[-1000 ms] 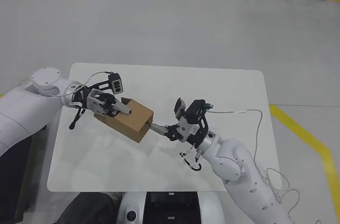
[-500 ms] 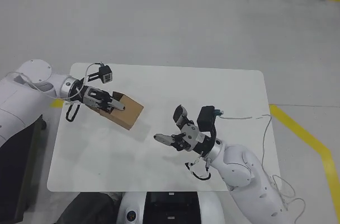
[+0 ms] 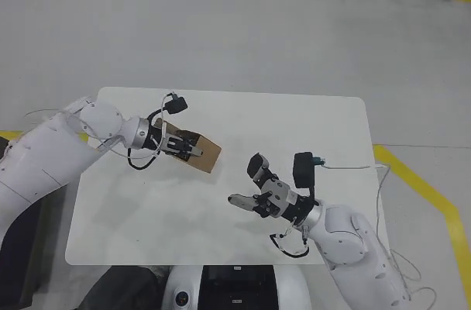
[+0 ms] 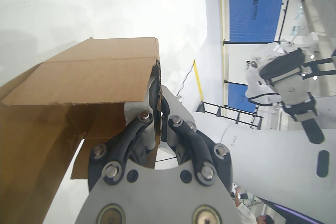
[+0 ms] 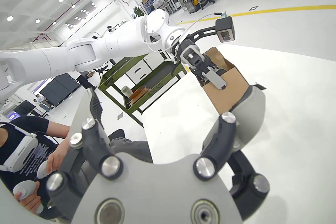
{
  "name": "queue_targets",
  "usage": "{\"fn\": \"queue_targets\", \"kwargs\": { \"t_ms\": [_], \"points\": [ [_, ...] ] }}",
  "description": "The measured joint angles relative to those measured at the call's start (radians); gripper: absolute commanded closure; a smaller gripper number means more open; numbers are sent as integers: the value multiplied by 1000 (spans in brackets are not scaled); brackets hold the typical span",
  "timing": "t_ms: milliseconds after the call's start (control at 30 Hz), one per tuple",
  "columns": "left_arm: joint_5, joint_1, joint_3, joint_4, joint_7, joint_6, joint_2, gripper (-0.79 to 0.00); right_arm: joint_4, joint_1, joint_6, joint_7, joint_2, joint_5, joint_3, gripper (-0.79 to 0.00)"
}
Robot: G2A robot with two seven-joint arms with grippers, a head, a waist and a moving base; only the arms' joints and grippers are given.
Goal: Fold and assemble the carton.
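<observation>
My left gripper (image 3: 183, 146) is clamped tight on one wall of the carton (image 3: 204, 153), one finger inside and one outside. The brown carton is upper left of centre in the top view, over the white table (image 3: 313, 132), and I can't tell if it's resting there. My right gripper (image 3: 249, 184) hangs lower, just right of centre, with its fingers spread wide, well apart from the carton.

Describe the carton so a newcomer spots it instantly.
Start at the white table, robot's left side, where the left gripper is. It pinches one wall of the carton: an open brown cardboard box, the only brown thing there.
</observation>
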Motion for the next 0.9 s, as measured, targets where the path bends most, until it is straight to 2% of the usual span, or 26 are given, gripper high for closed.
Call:
{"fn": "queue_targets", "kwargs": {
  "t_ms": [200,400,433,467,500,700,900],
  "points": [
    [217,33,1,-101,110,89,-11,0,-27,-40,17,37,15,34,57,-785],
    [374,61,-3,-174,159,185,-23,-283,-43,-70,31,54,25,60,90,-785],
    [395,65,-2,-180,158,196,-26,-366,-43,-72,34,55,26,63,92,-785],
    [420,71,0,-187,153,208,-30,-594,-43,-74,36,57,27,68,95,-785],
    [434,75,0,-191,149,214,-33,-785,-42,-75,38,58,28,72,96,-785],
    [415,95,-34,-204,138,199,-43,-785,-37,-75,52,64,33,92,103,-785],
    [263,119,-109,-210,81,102,-25,-785,-33,-69,56,63,37,110,104,-785]
  ]
}}
